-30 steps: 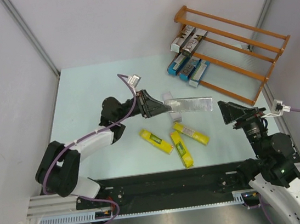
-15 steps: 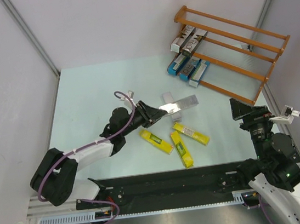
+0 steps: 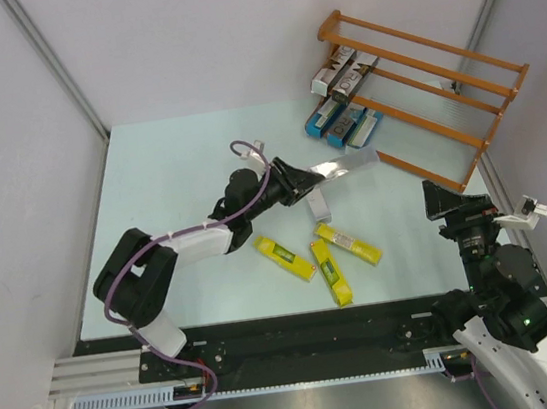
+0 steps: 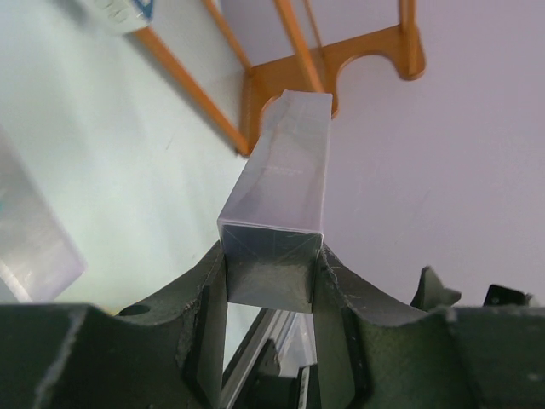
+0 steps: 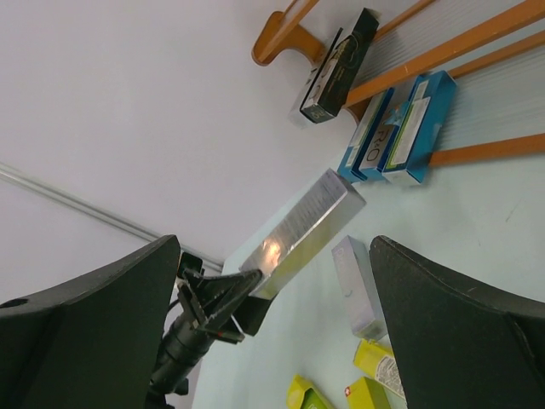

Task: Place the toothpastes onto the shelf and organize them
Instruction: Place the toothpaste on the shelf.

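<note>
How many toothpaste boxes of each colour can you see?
Silver boxes: 4
Blue boxes: 3
Yellow boxes: 3
Total: 10

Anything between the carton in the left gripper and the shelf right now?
Nothing visible. The silver carton in the left gripper points at the shelf, only bare table between them. The blue cartons on the lower rails sit just beside that line.
</note>
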You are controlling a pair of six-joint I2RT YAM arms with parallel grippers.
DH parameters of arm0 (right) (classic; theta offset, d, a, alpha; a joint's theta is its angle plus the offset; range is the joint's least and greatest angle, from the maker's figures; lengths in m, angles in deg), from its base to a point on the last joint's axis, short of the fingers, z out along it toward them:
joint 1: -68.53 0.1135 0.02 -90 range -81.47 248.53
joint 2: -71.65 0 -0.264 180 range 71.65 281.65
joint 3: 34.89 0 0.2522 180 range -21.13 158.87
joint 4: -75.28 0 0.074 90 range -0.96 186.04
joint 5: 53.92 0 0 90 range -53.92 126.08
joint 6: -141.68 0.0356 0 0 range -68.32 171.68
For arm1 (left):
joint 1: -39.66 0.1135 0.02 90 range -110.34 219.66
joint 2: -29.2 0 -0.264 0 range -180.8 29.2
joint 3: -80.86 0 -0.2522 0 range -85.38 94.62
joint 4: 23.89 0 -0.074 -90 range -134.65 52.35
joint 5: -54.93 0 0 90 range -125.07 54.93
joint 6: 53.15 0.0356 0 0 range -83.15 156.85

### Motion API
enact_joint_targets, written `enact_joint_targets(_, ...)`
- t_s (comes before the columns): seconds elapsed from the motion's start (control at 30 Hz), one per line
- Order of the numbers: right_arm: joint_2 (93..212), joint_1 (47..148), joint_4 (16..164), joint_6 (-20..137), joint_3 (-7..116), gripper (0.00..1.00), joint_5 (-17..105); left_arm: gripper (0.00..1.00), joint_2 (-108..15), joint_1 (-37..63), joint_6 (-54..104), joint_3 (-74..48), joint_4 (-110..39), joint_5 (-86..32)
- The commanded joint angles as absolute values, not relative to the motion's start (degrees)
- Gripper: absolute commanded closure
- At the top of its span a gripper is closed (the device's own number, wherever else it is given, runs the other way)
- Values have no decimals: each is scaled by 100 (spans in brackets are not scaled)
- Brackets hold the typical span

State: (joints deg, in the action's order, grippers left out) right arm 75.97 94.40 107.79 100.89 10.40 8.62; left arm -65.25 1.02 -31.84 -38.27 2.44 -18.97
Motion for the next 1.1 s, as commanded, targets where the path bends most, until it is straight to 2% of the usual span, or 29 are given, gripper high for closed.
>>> enact_joint_targets(0.0,7491,9437,10732,9967,1280,0,602,100,-7000,11,-3311,-2688,788,-1951)
enact_joint_targets(0.53,7429,9473,10899,9396,1596,0,532,100,-9050,-262,-3690,-40,506,-2864)
enact_joint_targets(1.07,7376,9543,11198,9228,1886,0,391,99,-10623,-402,-4164,2394,-636,-3823)
